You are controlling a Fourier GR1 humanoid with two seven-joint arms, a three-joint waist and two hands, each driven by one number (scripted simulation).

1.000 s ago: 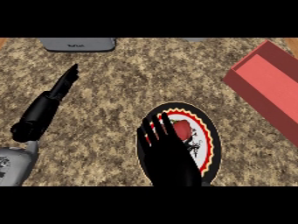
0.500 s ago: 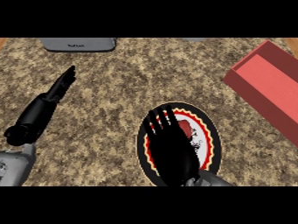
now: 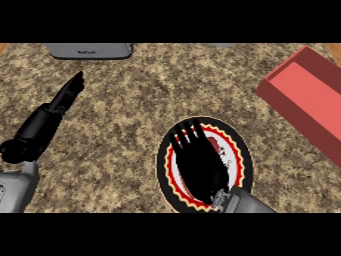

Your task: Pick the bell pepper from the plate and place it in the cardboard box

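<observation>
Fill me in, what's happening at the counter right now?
The right hand is spread over the plate, fingers straight, covering the middle of it. A bit of red shows beside the fingers, likely the bell pepper, so it looks not yet picked up. The box, which looks red here, sits open at the right side of the counter with nothing visible inside. The left hand is held out flat over the counter at the left, holding nothing.
</observation>
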